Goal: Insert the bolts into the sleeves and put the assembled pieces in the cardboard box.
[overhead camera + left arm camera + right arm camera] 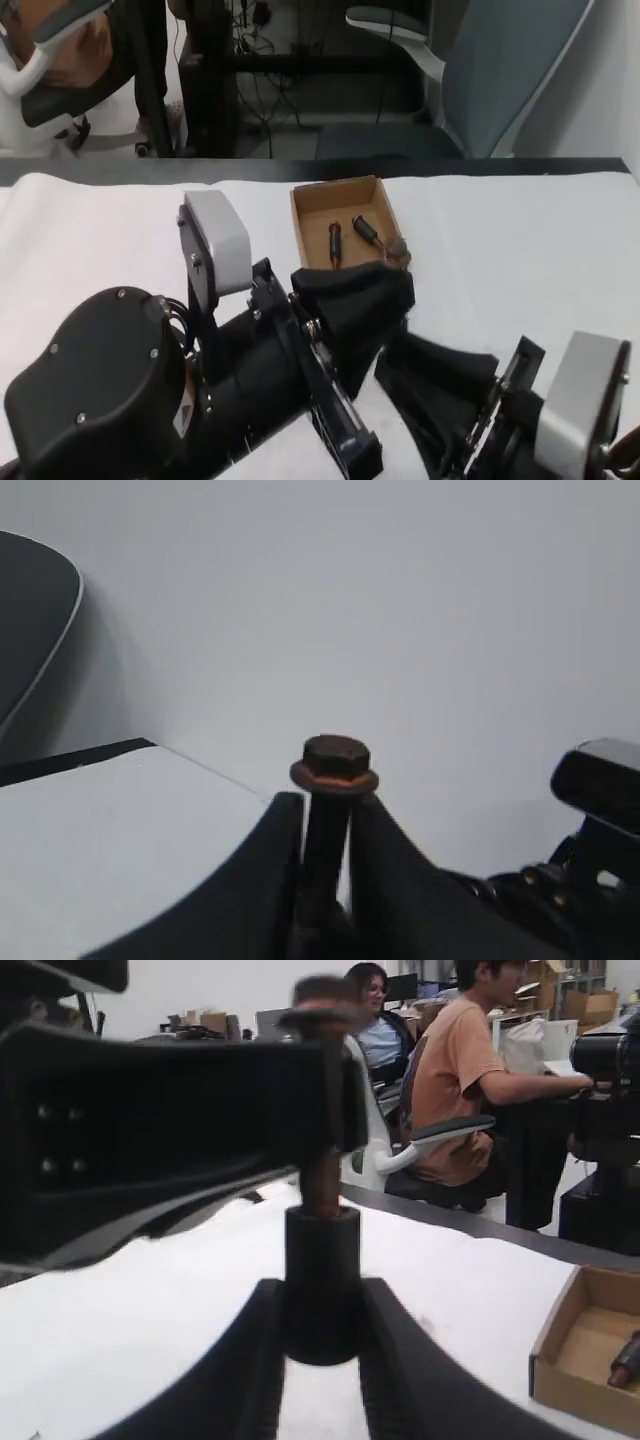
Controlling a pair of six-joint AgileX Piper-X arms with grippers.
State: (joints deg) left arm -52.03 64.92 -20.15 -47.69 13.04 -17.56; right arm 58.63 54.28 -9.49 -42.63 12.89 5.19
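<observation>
Bolt [335,765] is clamped by its shank between the fingers of the left gripper [327,808], with the hexagonal head protruding past the fingertips. The shank's lower end meets the top of the sleeve [322,1280], in line with it. The right gripper [322,1298] is closed on the sleeve from both sides. Both parts are held above the white bench [520,230]. Beyond the grippers, the cardboard box [336,186] contains two assembled pieces [335,240].

Light: bright, even, from overhead.
Shadows: soft, faint beneath the arms [250,360] on the white bench cover [520,240]; deeper inside the cardboard box [335,192].
Contrast: bolt [334,765] dark against the evenly lit pale wall [400,600].
</observation>
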